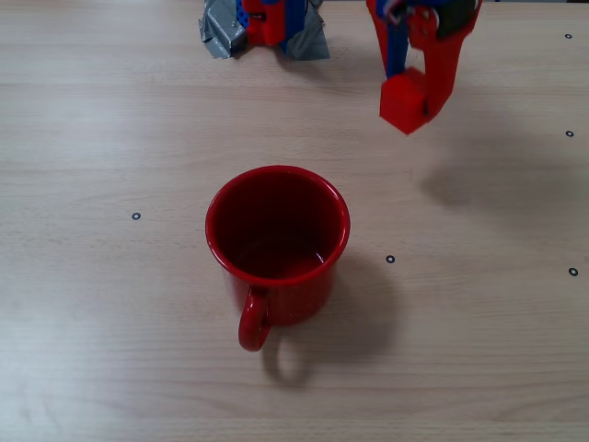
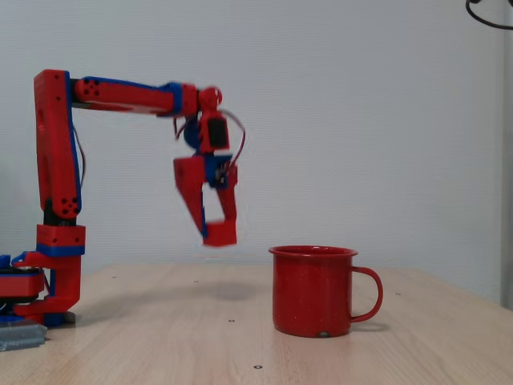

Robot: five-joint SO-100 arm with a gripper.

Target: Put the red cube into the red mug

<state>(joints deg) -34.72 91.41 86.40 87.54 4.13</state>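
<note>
the cube hangs in the air, pinched at the tip of the claw, well clear of the table; in the side fixed view the cube sits between the fingertips, a little higher than the mug's rim. the claw is closed on it, fingers pointing down and slightly toward the mug. from the mug, in the overhead fixed view, the cube lies at about one o'clock, well apart, with its shadow on the bare wood at about three o'clock. the mug stands upright, handle at six o'clock in the overhead view, and its inside looks empty. so the pick-up and lift seem done: the cube is off the table and held. what is left, by my reading, is the carry across until the cube is over the mouth, then a small descent and a release. height looks enough to clear the rim. the arm rises straight up from its base, then reaches out level.
</note>
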